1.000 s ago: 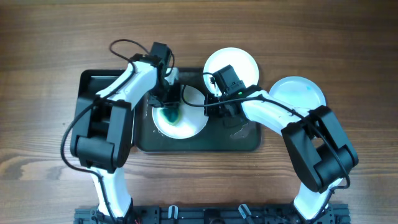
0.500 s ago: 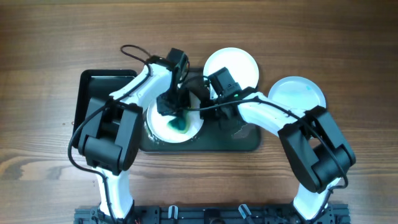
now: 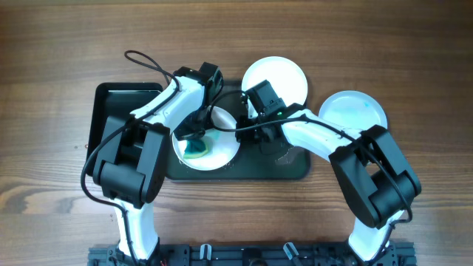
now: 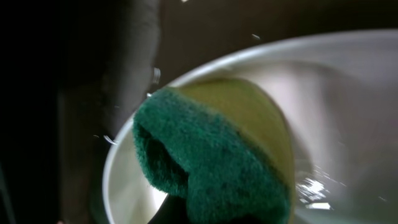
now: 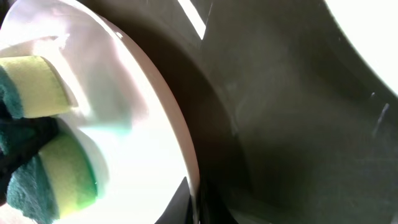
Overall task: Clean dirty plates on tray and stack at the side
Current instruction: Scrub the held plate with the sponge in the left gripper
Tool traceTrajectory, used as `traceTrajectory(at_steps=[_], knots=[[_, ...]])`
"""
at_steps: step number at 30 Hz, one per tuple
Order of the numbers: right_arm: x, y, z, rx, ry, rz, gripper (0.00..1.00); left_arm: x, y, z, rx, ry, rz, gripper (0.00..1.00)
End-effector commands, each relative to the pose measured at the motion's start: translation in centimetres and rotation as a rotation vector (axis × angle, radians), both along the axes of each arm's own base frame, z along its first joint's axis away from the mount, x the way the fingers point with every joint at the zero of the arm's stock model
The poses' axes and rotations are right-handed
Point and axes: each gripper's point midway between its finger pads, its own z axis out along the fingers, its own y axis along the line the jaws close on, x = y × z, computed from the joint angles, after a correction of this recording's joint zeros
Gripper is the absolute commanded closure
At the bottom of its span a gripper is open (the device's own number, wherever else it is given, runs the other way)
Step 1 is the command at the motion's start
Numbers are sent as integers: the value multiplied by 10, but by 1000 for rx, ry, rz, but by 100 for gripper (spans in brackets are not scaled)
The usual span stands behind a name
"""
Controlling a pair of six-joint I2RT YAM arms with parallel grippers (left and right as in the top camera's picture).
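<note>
A white plate (image 3: 222, 144) with a teal-green smear (image 3: 196, 151) lies on the large dark tray (image 3: 288, 168). My left gripper (image 3: 194, 135) is shut on a green-and-yellow sponge (image 4: 211, 155) and presses it on the plate's left part (image 4: 348, 93). My right gripper (image 3: 247, 125) is shut on the plate's right rim (image 5: 163, 118), one finger (image 5: 180, 205) over the edge; the sponge also shows in the right wrist view (image 5: 50, 168). A second white plate (image 3: 275, 76) lies at the tray's back edge. A third plate (image 3: 355, 111) lies on the table at the right.
A smaller, deeper black tray (image 3: 111, 103) stands against the large tray's left side, partly under my left arm. The wooden table (image 3: 414, 44) surrounds everything. Both arms cross over the large tray's middle.
My left gripper has swept the sponge a little to the right on the plate and back to its left part. The plate has slid a little to the left. The right gripper has stayed on the rim.
</note>
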Motion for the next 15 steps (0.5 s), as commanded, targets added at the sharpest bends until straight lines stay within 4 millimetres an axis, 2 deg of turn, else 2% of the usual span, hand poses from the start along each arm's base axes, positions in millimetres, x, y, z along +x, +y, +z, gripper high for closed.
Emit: traceTrajectory(at_steps=[1, 3, 5, 8, 9, 11, 13, 15], knots=[[1, -20, -19, -76, 25, -35, 95, 1, 46, -11, 214, -15, 27, 96], [1, -20, -19, -76, 25, -35, 96, 9, 41, -14, 188, -49, 29, 96], [1, -20, -19, -76, 25, -35, 96, 21, 23, -23, 80, -69, -14, 96], [1, -21, -20, -77, 27, -35, 96, 34, -37, -34, -261, -66, -196, 96], [0, -21, -20, -78, 29, -35, 96, 36, -64, -32, -417, -67, -280, 96], [0, -21, -20, -79, 30, -35, 96, 33, -104, -22, -655, -71, -419, 96], [0, -21, -20, -79, 30, -35, 96, 27, -130, -10, -831, -75, -519, 96], [0, -21, -20, -79, 30, -35, 96, 22, -139, -3, -906, -70, -559, 96]])
